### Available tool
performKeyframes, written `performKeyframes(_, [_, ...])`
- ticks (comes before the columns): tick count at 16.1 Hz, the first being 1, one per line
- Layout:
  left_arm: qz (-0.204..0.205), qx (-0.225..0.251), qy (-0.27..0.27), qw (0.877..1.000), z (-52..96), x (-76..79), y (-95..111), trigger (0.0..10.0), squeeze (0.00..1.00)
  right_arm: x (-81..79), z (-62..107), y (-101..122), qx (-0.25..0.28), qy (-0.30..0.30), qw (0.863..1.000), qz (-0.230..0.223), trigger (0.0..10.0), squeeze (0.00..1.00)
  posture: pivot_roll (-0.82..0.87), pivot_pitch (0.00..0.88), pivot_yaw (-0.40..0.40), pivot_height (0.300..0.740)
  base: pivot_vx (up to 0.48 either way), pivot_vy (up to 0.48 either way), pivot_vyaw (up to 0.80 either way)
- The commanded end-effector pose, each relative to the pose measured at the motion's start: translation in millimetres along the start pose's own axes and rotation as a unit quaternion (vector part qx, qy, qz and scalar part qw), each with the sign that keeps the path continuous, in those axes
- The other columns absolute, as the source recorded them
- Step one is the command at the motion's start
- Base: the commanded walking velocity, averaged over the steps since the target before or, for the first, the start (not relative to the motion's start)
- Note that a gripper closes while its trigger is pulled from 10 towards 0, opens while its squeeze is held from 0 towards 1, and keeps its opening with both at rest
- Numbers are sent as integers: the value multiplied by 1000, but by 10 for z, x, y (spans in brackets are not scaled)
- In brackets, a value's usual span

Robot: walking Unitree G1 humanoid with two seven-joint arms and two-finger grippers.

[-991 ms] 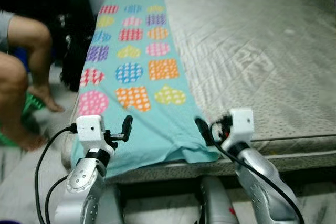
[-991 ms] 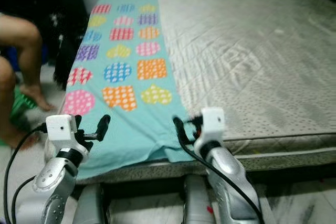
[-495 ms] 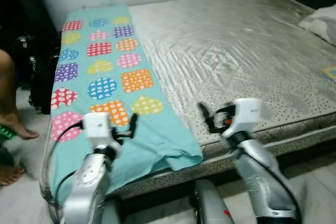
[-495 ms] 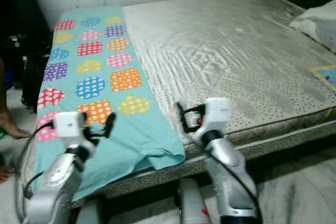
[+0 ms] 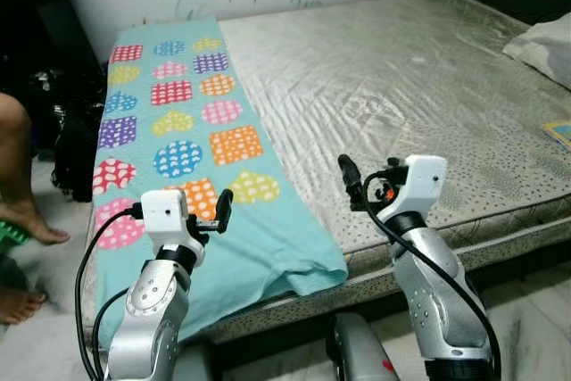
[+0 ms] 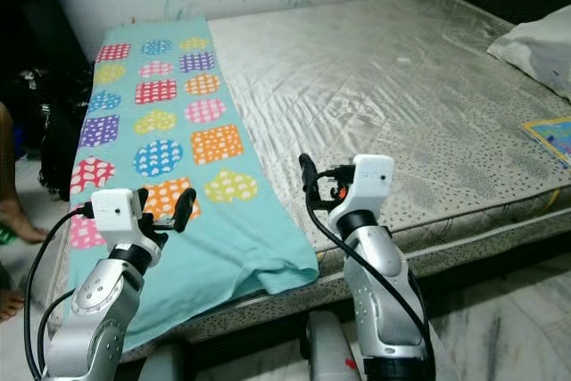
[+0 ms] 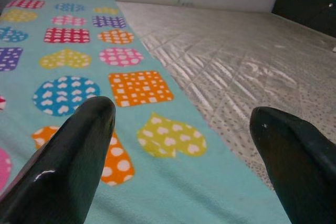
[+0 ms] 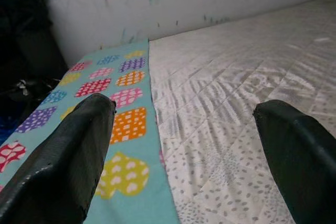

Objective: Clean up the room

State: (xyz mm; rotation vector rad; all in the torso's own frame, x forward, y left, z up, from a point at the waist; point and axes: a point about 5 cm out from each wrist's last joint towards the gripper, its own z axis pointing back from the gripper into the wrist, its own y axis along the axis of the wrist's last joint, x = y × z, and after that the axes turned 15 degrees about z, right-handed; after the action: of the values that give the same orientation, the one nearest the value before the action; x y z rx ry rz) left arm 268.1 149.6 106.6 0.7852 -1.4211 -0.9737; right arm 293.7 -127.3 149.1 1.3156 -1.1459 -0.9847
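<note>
A teal blanket printed with coloured hearts and squares lies flat along the left side of a bare grey mattress. Its near end hangs over the mattress edge, with a folded corner. My left gripper hovers above the blanket's near end. It is open, and between its fingers the wrist view shows the blanket and part of the bare mattress. My right gripper is held over the mattress just right of the blanket's edge. It is also open and holds nothing.
A person's bare legs and feet are on the floor at the left. Dark bags stand beside the bed. A white pillow and a small blue and yellow item lie at the mattress's right side. A wall stands behind.
The camera has swung right, so the bed's right side and pillow came into view and the person slid to the left edge. Both grippers stay open over the near end of the bed.
</note>
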Motion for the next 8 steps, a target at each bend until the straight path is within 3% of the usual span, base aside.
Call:
performKeyframes(1, [-9, 3, -3, 1000, -17, -13, 24, 10000, 0, -11, -27, 30, 10, 6, 1000, -1, 10000, 0, -117, 0, 52, 588, 0, 0, 0])
performKeyframes(8, [-10, 5, -8, 1000, -48, 3, 19, 10000, 0, 3, -113, 124, 36, 12, 999, 2, 10000, 0, -120, 0, 53, 668, 0, 0, 0])
